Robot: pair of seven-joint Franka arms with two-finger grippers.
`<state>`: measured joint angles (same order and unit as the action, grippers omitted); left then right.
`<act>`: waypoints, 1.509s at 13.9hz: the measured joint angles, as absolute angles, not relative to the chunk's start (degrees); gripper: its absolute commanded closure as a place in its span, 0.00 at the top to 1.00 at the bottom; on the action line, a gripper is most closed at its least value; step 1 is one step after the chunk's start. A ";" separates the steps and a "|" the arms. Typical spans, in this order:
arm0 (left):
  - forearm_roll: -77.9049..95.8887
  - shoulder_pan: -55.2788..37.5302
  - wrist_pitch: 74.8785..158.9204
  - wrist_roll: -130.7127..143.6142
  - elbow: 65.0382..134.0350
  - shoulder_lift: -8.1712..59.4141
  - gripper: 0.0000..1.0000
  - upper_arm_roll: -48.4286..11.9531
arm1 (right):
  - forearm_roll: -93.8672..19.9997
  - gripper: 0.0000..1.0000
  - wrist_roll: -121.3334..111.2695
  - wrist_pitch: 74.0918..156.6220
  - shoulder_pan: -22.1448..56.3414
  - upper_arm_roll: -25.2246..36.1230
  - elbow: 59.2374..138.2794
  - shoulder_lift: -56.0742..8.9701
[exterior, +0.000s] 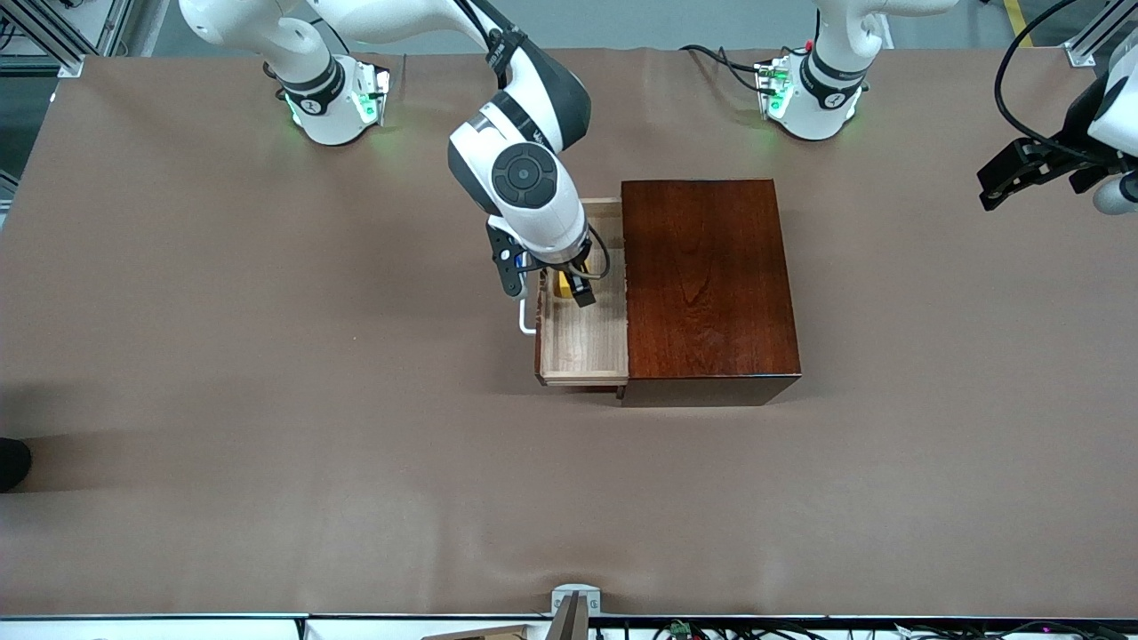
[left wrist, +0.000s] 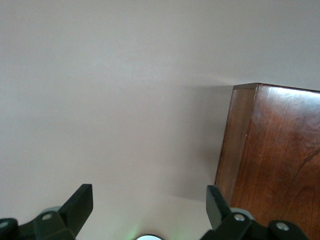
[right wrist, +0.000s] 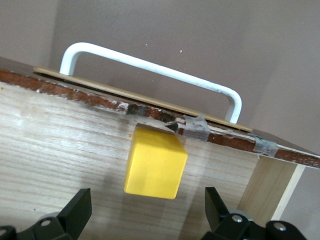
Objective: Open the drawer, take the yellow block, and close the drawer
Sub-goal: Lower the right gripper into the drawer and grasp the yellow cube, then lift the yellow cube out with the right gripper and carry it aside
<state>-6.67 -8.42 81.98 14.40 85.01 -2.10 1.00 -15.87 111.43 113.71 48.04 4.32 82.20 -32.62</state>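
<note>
- The drawer (exterior: 582,342) is pulled out of the dark reddish-brown wooden box (exterior: 707,284) toward the right arm's end of the table, so the opening step looks done.
- The yellow block (right wrist: 155,161) sits on the drawer's bare-wood floor, touching the inside of the drawer front, just below the white bar handle (right wrist: 150,70) (in the front view only a sliver of yellow shows under the wrist).
- The right gripper (exterior: 576,286) hangs over the drawer with its fingers spread wide on either side of the block, gripping nothing yet.
- The left gripper (left wrist: 145,210) waits, released and empty, up by the edge of the table at the left arm's end, well apart from the box.
- Left to do, as I judge it: lower, clench on the block, lift it out, then push the drawer shut.
</note>
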 measured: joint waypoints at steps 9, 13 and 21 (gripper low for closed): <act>-6.67 -8.32 81.97 8.95 84.87 -2.10 1.00 1.27 | -12.24 0.20 113.57 113.73 50.48 4.36 83.36 -34.35; -6.67 -7.07 81.96 6.93 84.87 -2.10 1.00 1.28 | -10.94 0.00 114.21 114.20 50.90 4.47 82.90 -34.45; -5.51 -5.00 81.93 4.81 85.50 -2.09 1.00 -0.18 | -18.13 0.00 116.64 109.66 46.92 5.74 75.98 -33.97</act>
<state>-5.51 -5.00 81.93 4.81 85.50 -2.09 -0.18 -18.13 116.64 109.66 46.92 5.74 75.98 -33.97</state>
